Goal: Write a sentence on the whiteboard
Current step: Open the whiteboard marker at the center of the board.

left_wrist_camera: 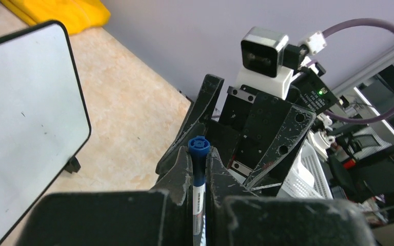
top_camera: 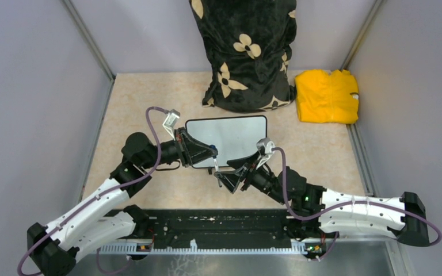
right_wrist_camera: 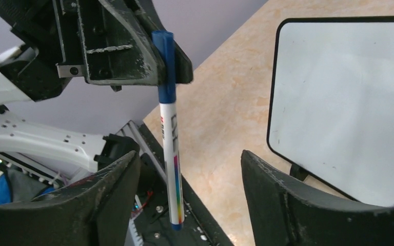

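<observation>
You have one whiteboard [top_camera: 230, 137] propped at a tilt mid-table, just beyond both grippers. Your left gripper [left_wrist_camera: 199, 163] pinches the one marker [right_wrist_camera: 170, 154] by its blue cap (barrel pointing toward the table's front edge). Your right gripper [right_wrist_camera: 190, 159] gapes wide around it, untouching.

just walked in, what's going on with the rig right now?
The left gripper is shut on a blue marker, holding it in the air by the whiteboard's near edge. The right gripper is open, its fingers either side of the marker's free end without touching it. The whiteboard is blank, nothing written yet.
</observation>
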`<action>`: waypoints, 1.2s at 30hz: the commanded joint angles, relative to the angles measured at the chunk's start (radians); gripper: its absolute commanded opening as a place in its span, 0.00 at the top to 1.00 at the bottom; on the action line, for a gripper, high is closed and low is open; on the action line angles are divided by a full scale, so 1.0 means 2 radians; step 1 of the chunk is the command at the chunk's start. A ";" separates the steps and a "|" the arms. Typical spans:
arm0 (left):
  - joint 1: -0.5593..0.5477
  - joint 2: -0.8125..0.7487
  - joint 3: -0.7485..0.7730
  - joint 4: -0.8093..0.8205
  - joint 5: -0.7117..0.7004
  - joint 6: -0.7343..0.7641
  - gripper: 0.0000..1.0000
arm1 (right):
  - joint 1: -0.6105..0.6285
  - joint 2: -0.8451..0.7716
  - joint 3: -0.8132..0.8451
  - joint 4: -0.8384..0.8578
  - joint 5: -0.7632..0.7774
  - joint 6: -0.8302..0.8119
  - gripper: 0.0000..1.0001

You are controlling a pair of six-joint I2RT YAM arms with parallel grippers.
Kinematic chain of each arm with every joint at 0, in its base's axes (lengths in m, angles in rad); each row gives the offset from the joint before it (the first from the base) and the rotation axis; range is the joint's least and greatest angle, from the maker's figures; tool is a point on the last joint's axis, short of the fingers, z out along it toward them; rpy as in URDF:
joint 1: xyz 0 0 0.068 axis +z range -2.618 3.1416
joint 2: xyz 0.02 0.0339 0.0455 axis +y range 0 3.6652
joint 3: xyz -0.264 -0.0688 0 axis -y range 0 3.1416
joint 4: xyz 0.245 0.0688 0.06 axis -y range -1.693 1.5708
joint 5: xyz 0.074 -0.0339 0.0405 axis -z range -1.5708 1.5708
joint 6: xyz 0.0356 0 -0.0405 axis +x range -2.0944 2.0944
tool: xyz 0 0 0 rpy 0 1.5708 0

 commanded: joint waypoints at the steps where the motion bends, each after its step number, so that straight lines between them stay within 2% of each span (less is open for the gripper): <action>1: -0.002 -0.031 -0.009 0.001 -0.047 0.005 1.00 | 0.002 -0.026 0.026 0.002 0.012 0.036 0.26; 7: -0.002 -0.061 -0.017 0.009 -0.064 -0.015 1.00 | 0.002 -0.070 -0.010 0.038 0.028 0.052 0.25; 11: -0.002 -0.075 -0.023 0.028 -0.067 -0.033 1.00 | 0.002 -0.075 -0.009 0.046 0.004 0.035 0.23; 21: -0.002 -0.095 -0.023 0.048 -0.078 -0.065 1.00 | 0.002 -0.002 0.036 0.089 -0.058 0.030 0.22; 28: -0.002 -0.100 -0.020 0.048 -0.069 -0.070 1.00 | 0.002 0.032 0.059 0.114 -0.063 0.028 0.23; 36: -0.002 -0.104 -0.019 0.048 -0.052 -0.074 1.00 | 0.002 0.066 0.094 0.103 -0.053 0.026 0.30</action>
